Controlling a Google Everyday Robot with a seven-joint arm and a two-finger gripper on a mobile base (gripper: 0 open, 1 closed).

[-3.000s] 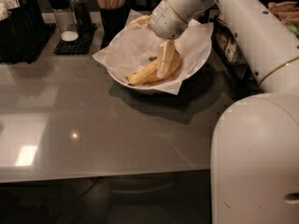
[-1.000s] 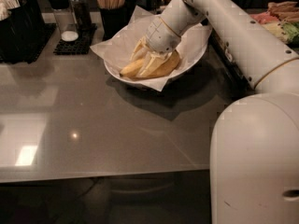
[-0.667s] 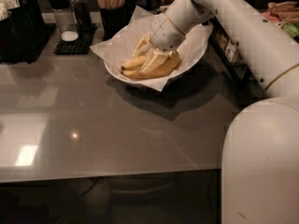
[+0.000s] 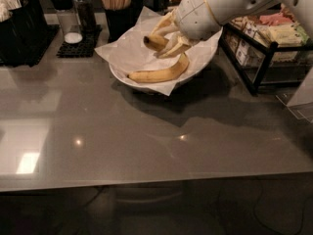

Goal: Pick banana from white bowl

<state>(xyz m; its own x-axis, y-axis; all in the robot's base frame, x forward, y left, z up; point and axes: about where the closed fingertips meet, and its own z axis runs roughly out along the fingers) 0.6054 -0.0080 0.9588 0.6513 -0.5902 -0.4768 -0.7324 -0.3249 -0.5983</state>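
Cream two-finger gripper [image 4: 166, 38] clenched on stubby, dark-stemmed yellow banana [image 4: 153, 42], apparently lifted just above wide, paper-lined white bowl [image 4: 122, 78]. Grasp done; withdrawal outstanding.

No readable text, labels or numbers, pincer [image 4: 162, 40] above the white bowl [image 4: 120, 77], closed around the banana [image 4: 153, 42]

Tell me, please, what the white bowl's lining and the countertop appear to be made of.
The lining looks like thin matte white paper: creased, with loose corners overhanging the white bowl. The countertop seems a smooth grey laminate or stone, glossy enough to mirror lights. The end effector grips the banana over the bowl.
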